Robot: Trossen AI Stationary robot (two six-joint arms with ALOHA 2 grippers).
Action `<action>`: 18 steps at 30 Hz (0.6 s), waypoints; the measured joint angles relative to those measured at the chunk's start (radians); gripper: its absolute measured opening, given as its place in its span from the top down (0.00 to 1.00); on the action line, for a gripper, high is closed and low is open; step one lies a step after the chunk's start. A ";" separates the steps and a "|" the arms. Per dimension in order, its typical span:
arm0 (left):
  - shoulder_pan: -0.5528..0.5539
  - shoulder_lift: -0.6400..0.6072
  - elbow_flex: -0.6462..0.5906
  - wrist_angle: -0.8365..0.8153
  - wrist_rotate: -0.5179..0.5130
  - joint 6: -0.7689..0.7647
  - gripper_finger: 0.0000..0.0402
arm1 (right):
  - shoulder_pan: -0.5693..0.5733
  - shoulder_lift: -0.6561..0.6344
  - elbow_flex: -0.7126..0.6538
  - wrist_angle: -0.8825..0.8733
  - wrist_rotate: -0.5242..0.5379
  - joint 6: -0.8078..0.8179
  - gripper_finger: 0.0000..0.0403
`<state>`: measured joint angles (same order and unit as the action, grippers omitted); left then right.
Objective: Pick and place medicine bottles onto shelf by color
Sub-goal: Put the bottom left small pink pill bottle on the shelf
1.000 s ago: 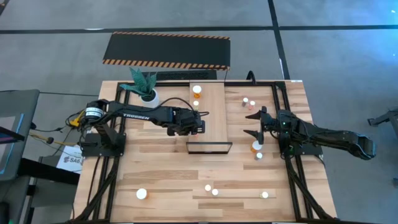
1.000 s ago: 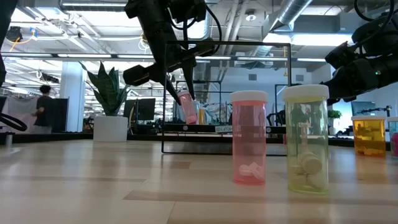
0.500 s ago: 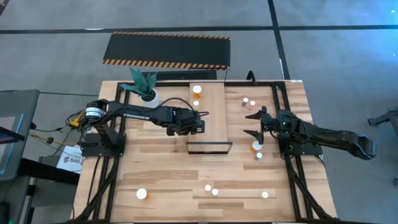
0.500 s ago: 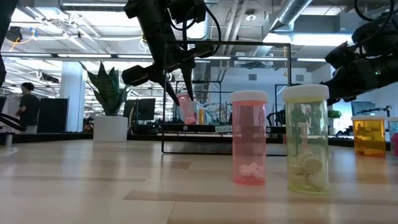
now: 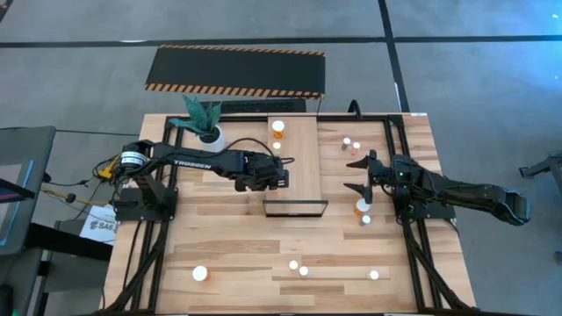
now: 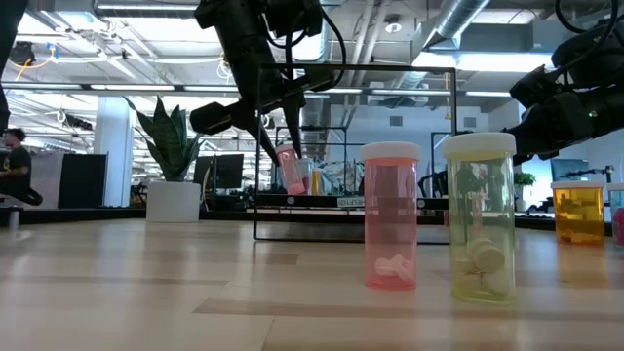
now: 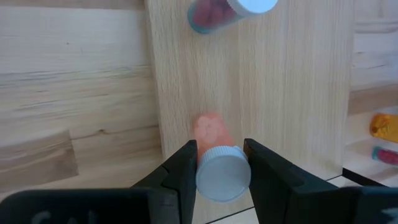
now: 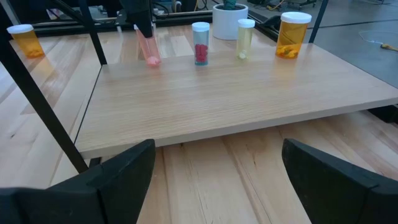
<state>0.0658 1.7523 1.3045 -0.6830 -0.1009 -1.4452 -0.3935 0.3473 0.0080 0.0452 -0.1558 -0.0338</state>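
My left gripper (image 7: 222, 158) is shut on a pink white-capped medicine bottle (image 7: 210, 129) over the left edge of the pale shelf (image 5: 303, 167). The bottle is tilted, with its lower end (image 8: 152, 60) at the board. Farther along the shelf stand a blue bottle (image 8: 200, 43) with red pills, a yellowish one (image 8: 244, 38) and an orange one (image 8: 292, 34). My right gripper (image 5: 356, 175) waits open to the right of the shelf, holding nothing. My left gripper pinches the pink bottle at its white-capped top end (image 7: 222, 175) between its two fingers. The fingers (image 6: 276, 136) come from above, slanting down. The bottle hangs tilted below them. Its bottom is at the shelf's surface, but I cannot tell whether it touches.
A potted plant (image 5: 209, 133) stands at the far left. A black mat with striped edges (image 5: 235, 70) lies beyond the table. Loose bottles stand near the front edge (image 5: 294, 265), (image 5: 200, 274), (image 5: 373, 275) and right of the shelf (image 5: 362, 207), (image 5: 347, 140). A dark frame (image 5: 296, 208) ends the shelf.
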 joint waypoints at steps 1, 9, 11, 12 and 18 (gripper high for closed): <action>0.000 0.000 0.000 0.000 0.000 0.000 0.74 | 0.000 0.000 0.000 0.000 0.000 0.000 0.07; 0.000 0.000 0.000 0.000 0.000 -0.004 0.74 | 0.000 0.000 0.000 0.000 0.000 0.000 0.07; 0.000 0.000 0.000 0.000 0.000 -0.004 0.74 | 0.000 0.000 0.000 0.000 0.000 0.000 0.07; 0.000 0.000 0.000 0.000 0.000 -0.004 0.74 | 0.000 0.000 0.000 0.000 0.000 0.000 0.07; 0.000 0.000 0.000 0.000 0.000 -0.009 0.68 | 0.000 0.000 0.000 0.000 0.000 0.000 0.07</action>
<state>0.0662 1.7523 1.3045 -0.6827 -0.1009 -1.4540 -0.3935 0.3473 0.0081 0.0449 -0.1558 -0.0338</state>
